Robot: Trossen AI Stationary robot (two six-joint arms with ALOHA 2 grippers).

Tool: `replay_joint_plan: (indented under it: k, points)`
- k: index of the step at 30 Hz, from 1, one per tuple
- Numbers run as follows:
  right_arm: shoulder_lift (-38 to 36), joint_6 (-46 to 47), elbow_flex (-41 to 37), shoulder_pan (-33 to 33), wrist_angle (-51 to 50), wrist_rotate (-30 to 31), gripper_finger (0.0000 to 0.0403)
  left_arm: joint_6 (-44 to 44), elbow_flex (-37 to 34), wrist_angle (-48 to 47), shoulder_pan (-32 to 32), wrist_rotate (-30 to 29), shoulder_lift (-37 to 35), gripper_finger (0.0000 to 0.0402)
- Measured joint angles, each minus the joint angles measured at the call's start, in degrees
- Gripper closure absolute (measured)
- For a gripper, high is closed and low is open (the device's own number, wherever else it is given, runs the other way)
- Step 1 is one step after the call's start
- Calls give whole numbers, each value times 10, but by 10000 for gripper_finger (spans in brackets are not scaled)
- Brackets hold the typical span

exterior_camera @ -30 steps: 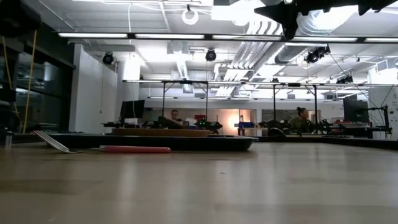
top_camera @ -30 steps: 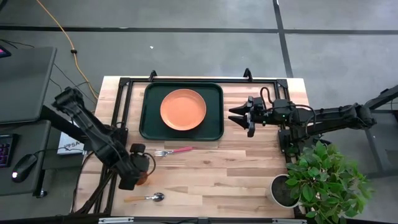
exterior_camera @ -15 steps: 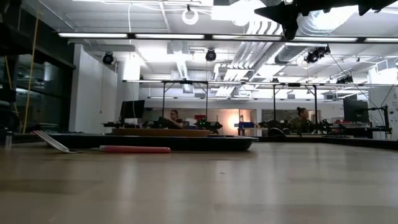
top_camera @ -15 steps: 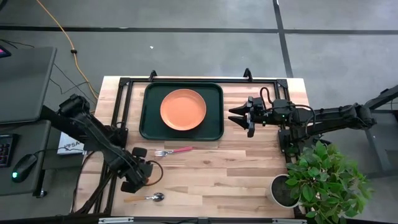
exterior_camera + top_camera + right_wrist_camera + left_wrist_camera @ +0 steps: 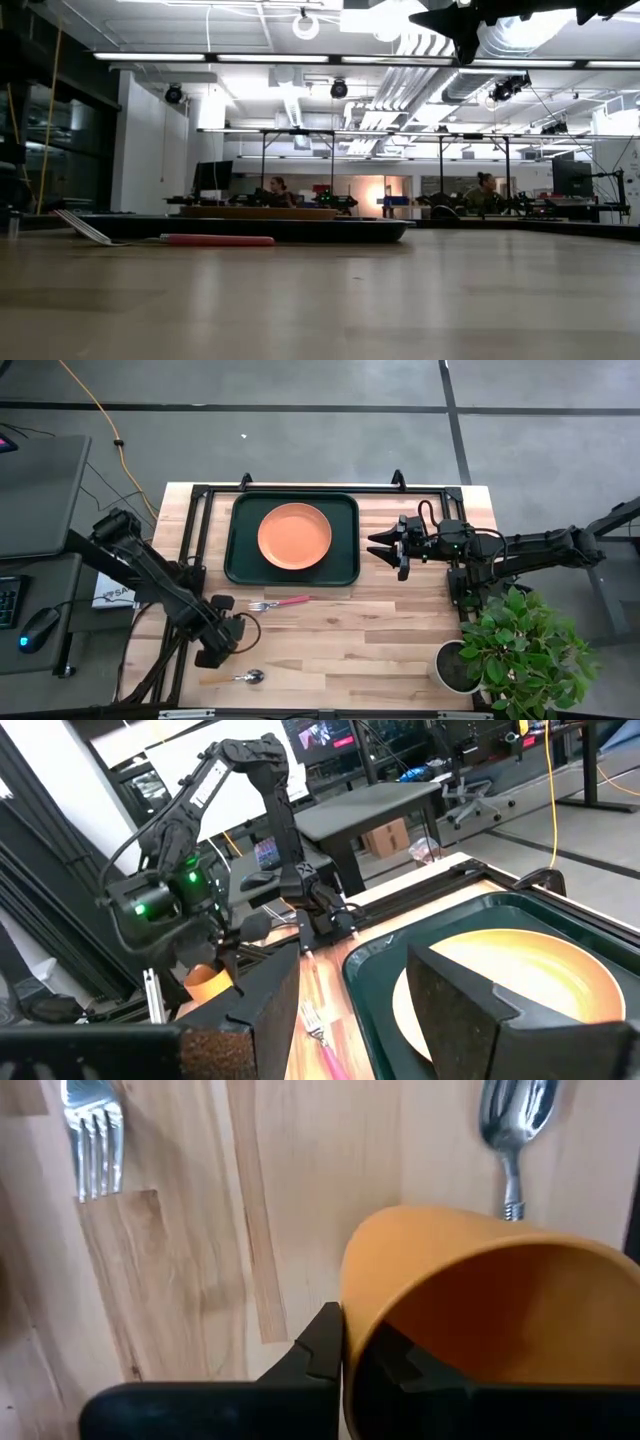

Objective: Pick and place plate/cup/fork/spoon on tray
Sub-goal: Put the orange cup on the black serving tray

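Observation:
The orange cup (image 5: pixel 480 1300) is in my left gripper (image 5: pixel 355 1348), which is shut on it near the table's left front (image 5: pixel 228 634). The cup also shows in the right wrist view (image 5: pixel 205 982). The fork (image 5: pixel 280 603), with its pink handle, lies flat on the wood in front of the tray. The spoon (image 5: pixel 245 677) lies flat near the front edge. The orange plate (image 5: pixel 295 536) rests inside the dark green tray (image 5: pixel 240 560). My right gripper (image 5: pixel 385 547) is open and empty above the table, right of the tray. My left gripper pinches the cup's wall at its rim (image 5: pixel 350 1295), with one finger (image 5: pixel 322 1342) outside and the other (image 5: pixel 392 1360) inside the mouth. The cup is tilted, its open mouth toward the wrist. Whether its base is clear of the table, I cannot tell.
A potted plant (image 5: pixel 520 645) stands at the table's right front corner. A black frame (image 5: pixel 320 488) runs along the far edge, behind the tray. A white card (image 5: pixel 115 595) lies off the table's left side. Bare wood lies between the fork and the plant.
My left gripper has come down and just closed on the cup, and has turned at the wrist. The cup's orange, which showed beneath the gripper in the high view, is now covered by it.

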Motion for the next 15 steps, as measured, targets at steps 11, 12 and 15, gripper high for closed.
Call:
replay_joint_plan:
  k: [11,12,15]
  points:
    - [0,17,0,0,2,0,226,-6,57,-12,64,43,-82,401]
    - [0,21,0,0,2,0,226,-3,76,-10,78,42,-83,401]
    - [0,29,0,0,3,0,226,29,140,-9,135,41,-79,401]
